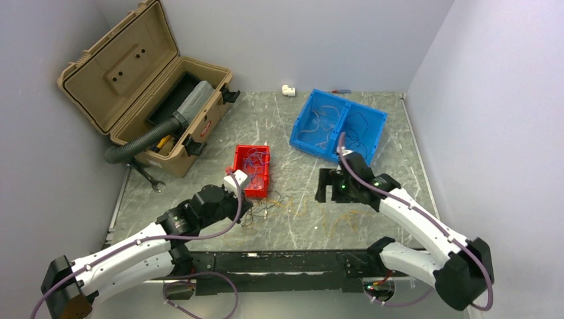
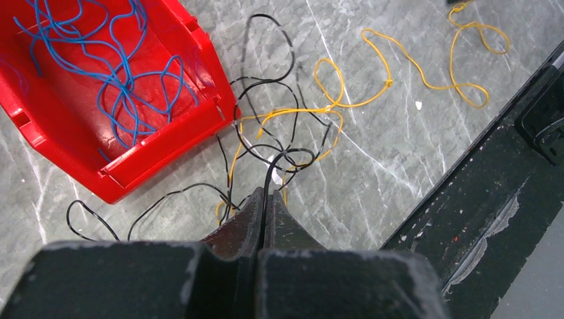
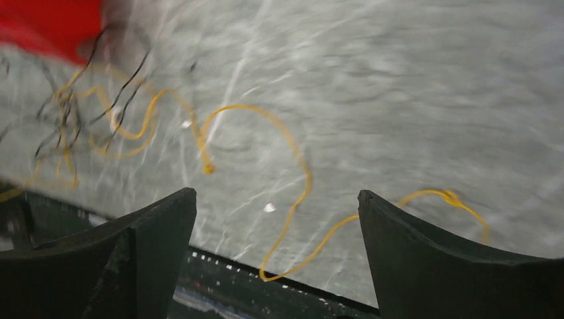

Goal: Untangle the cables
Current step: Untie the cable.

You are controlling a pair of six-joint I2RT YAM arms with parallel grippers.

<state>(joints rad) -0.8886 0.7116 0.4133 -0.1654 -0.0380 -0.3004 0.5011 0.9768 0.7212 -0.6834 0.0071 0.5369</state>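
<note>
A loose tangle of black and yellow-orange cables [image 1: 269,203] lies on the grey table in front of a red bin [image 1: 253,169] that holds blue wires [image 2: 123,73]. My left gripper [image 2: 267,194] is shut on a black wire [image 2: 269,174] that runs up into the tangle [image 2: 279,126]. A long yellow wire [image 2: 392,73] lies spread out to the right; it also shows in the right wrist view [image 3: 292,193]. My right gripper [image 3: 277,194] is open and empty above that yellow wire. In the top view it [image 1: 330,185] hovers mid-table.
A blue two-compartment bin [image 1: 338,125] with thin wires in it stands at the back right. An open tan toolbox [image 1: 149,86] with a black corrugated hose [image 1: 136,145] stands at the back left. A wrench [image 1: 147,176] lies beside it. The black front rail [image 1: 279,262] runs along the near edge.
</note>
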